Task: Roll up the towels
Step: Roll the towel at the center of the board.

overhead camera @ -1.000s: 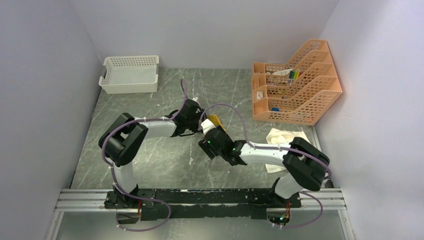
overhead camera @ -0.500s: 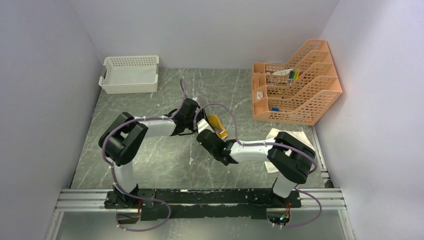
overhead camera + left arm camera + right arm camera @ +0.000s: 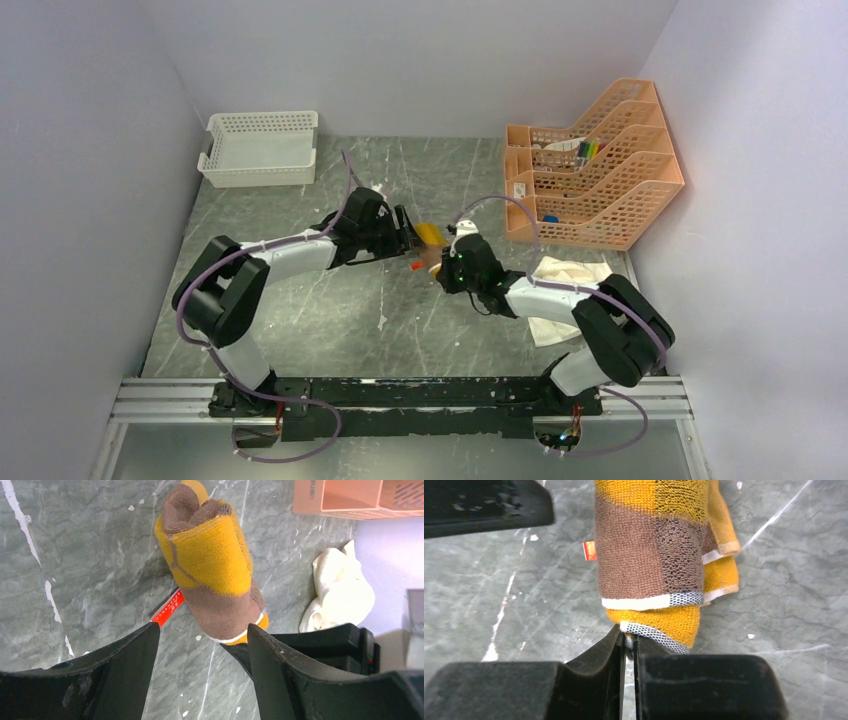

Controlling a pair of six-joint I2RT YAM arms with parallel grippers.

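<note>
The mustard-yellow and brown towel (image 3: 212,570) lies rolled into a thick cylinder on the grey marble table (image 3: 330,310), a red tag (image 3: 167,607) sticking out beside it. My left gripper (image 3: 202,630) stands open, its tips either side of the roll's near end without pinching it. From the opposite side my right gripper (image 3: 629,641) is shut on the white mesh hem at the roll's (image 3: 649,555) end. In the top view both grippers, left (image 3: 412,243) and right (image 3: 440,262), meet at the roll (image 3: 431,235). The cream towel (image 3: 565,282) lies crumpled to the right.
A white lattice basket (image 3: 260,148) sits at the back left corner. An orange tiered organizer (image 3: 595,165) with small items stands at the back right, close to the cream towel. Walls close in the table on three sides.
My left gripper has opened and let go of the roll. My right arm swung round to the right of the roll and its gripper shut on the hem.
</note>
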